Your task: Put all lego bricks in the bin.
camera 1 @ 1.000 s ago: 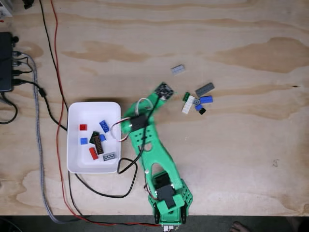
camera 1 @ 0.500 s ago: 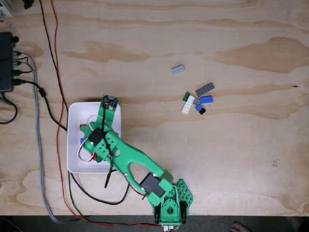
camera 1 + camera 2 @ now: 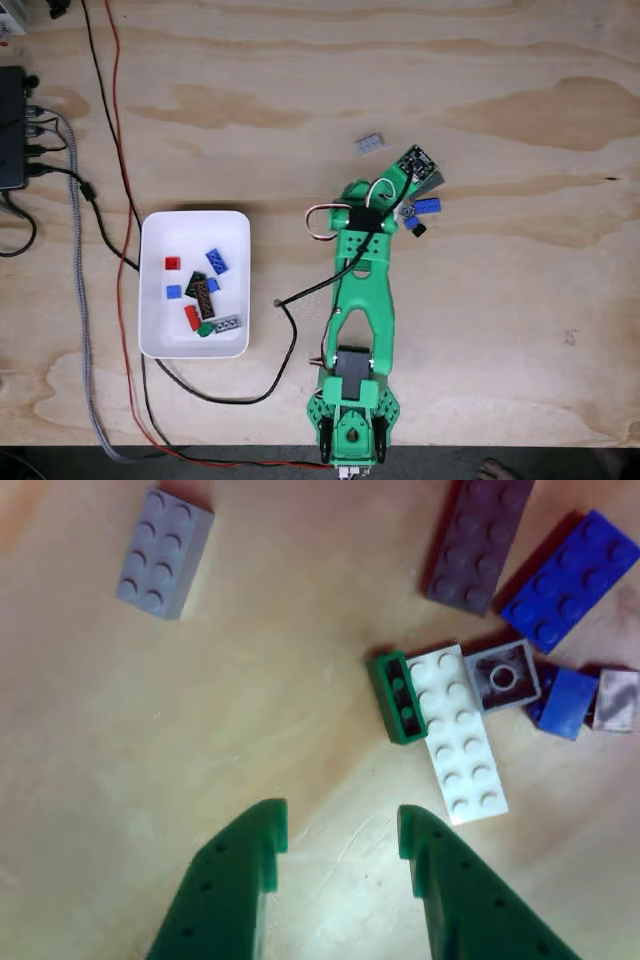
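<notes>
Claw (image 3: 335, 845) open and empty above bare tabletop (image 3: 200, 730). Ahead and slightly right in the other view: white brick (image 3: 458, 742), long axis nearly in line with the fingers, green brick (image 3: 396, 698) touching its left side. Bin (image 3: 152, 290) well apart, leftward in the fixed view.

The tabletop (image 3: 300, 90) is pale plywood with darker brown grain patches; the bin (image 3: 155, 300) is plain white, holding red, blue, brown, green and grey lego bricks (image 3: 200, 290); the arm (image 3: 362, 290) is bright green with black motors; the pincer (image 3: 340, 845) is dark green; beside it lie a white brick (image 3: 460, 740), a green one (image 3: 397, 698), a light grey one (image 3: 163, 552), a dark grey plate (image 3: 475, 540) and a deep blue brick (image 3: 570, 578); cables (image 3: 110, 120) run red, black and grey-braided.
</notes>
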